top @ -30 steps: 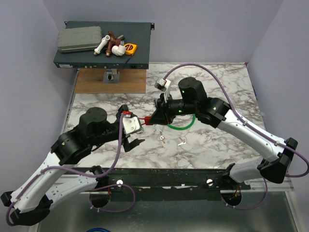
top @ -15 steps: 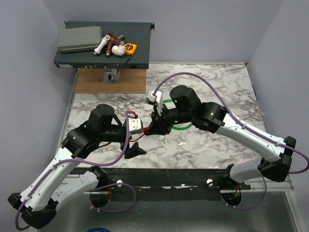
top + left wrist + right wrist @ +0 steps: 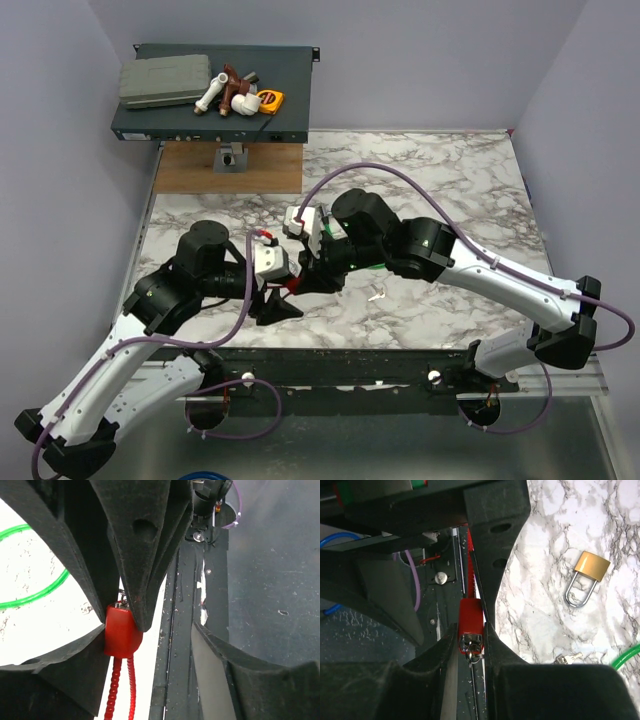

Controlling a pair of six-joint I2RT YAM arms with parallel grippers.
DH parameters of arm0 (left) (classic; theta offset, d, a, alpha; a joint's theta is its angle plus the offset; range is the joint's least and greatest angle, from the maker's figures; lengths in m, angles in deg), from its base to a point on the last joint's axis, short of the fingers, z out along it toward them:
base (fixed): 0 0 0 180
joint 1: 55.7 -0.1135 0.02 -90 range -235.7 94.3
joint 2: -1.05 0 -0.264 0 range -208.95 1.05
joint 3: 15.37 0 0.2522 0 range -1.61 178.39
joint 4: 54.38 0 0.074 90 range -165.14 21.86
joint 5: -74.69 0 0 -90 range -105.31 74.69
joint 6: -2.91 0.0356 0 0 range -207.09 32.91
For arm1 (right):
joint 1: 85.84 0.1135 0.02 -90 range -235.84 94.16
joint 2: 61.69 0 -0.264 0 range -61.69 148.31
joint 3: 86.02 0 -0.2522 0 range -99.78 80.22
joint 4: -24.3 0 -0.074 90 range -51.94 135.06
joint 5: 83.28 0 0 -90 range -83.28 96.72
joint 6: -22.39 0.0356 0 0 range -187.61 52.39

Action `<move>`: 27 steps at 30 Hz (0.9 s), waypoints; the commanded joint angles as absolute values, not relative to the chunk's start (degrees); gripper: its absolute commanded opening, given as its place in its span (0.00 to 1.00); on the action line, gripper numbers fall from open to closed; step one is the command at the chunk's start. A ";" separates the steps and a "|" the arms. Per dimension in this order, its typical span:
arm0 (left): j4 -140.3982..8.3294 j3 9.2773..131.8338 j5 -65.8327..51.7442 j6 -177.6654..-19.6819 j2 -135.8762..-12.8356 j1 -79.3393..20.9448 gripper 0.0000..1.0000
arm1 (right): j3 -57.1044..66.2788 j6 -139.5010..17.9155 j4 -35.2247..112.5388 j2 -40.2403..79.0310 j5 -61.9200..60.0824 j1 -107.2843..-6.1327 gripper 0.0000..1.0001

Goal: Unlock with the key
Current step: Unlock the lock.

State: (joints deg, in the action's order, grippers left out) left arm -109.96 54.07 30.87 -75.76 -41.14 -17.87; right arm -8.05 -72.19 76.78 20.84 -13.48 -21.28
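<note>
Right pincer (image 3: 470,636) is clamping the red lock (image 3: 470,614); left pincer (image 3: 155,650) is standing part-open around that lock.
The key (image 3: 568,657) is at the end of the red lock, between the right pincer's fingers.

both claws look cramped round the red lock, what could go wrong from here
1. The left claw and right claw crowd the small red lock; their fingers could collide.
2. The lock hangs near the front edge of the table; a slip might send it off.
</note>
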 commanded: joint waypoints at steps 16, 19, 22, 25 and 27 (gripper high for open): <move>-109.79 51.60 34.89 -77.27 -35.42 -21.23 0.00 | -10.71 -72.28 75.30 21.92 -16.23 -19.40 0.25; -109.88 50.50 35.74 -78.65 -34.07 -22.24 0.00 | -9.58 -72.18 72.49 19.83 -17.54 -19.46 0.43; -110.06 50.21 36.02 -79.25 -33.34 -23.03 0.00 | -8.74 -72.35 69.99 17.03 -15.63 -19.41 0.52; -110.65 50.66 36.73 -79.88 -32.94 -23.42 0.00 | -7.42 -72.68 68.70 13.90 -12.46 -19.41 0.55; -111.15 51.15 37.79 -80.06 -32.94 -23.48 0.00 | -5.86 -72.54 68.18 11.30 -10.25 -19.39 0.55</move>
State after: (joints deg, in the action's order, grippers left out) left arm -110.79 50.44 33.99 -78.78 -33.45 -22.97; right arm -7.96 -72.58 72.08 16.75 -14.86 -19.49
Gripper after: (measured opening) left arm 0.185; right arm 0.552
